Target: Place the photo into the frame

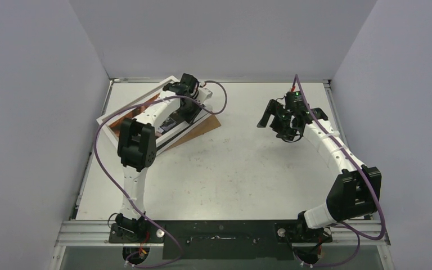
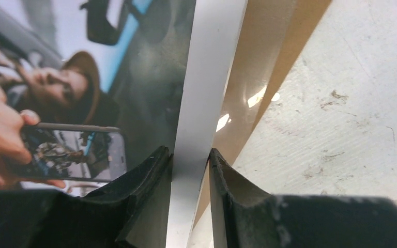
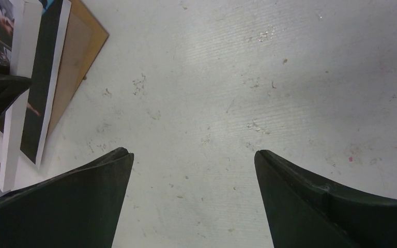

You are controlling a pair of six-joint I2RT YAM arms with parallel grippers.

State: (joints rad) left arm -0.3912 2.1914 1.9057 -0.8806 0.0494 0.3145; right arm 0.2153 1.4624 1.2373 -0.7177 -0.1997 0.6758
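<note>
Grey worktop [image 1: 242, 180] first, the right claw [image 3: 192, 152] hanging wide, well right of the photo [image 2: 82, 103]. Further back the left claw [image 2: 188, 155] nips the white frame's edge; the print seems to lie askew under the frame [image 1: 136, 98], not yet seated.

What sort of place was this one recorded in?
Probably a lab robot cell: white table boxed in by plain walls, left arm and right arm bolted to a metal rail at its near edge.

photo [image 2: 82, 77] atop board [image 3: 80, 51], both at table's [image 1: 242, 169] far-left corner
</note>
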